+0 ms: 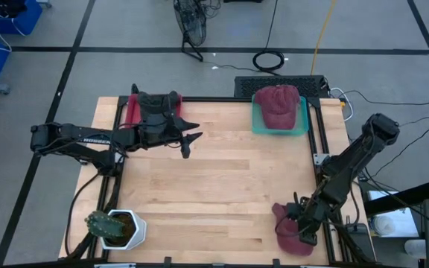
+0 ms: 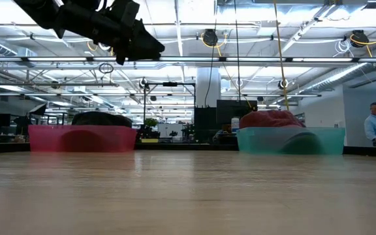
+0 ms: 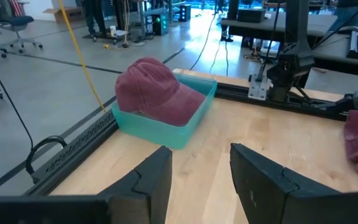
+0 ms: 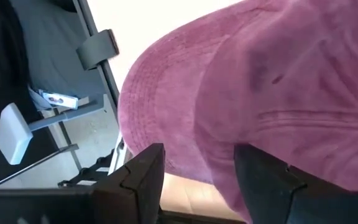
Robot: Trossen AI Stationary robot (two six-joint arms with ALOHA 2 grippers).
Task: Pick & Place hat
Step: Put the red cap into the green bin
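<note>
A maroon hat (image 1: 290, 232) lies on the table at the near right corner and fills the right wrist view (image 4: 272, 87). My right gripper (image 1: 304, 223) slants down over it, open, with the hat's brim (image 4: 148, 106) and crown just past its fingertips (image 4: 197, 180). A second maroon hat (image 1: 278, 104) rests in the teal bin (image 1: 258, 125) at the far right. My left gripper (image 1: 188, 141) hangs open and holds nothing (image 3: 201, 180), above the table's far left. My right gripper stands open close over the hat where the brim meets the crown (image 4: 204, 143), slanting down from above. Whether its fingers touch the cloth I cannot tell.
A red bin (image 1: 130, 113) at the far left holds a black hat (image 2: 100, 119). A potted plant (image 1: 116, 228) stands at the near left corner. Bare wood (image 1: 222, 186) lies between the arms. A person (image 2: 374, 124) is in the room beyond the table.
</note>
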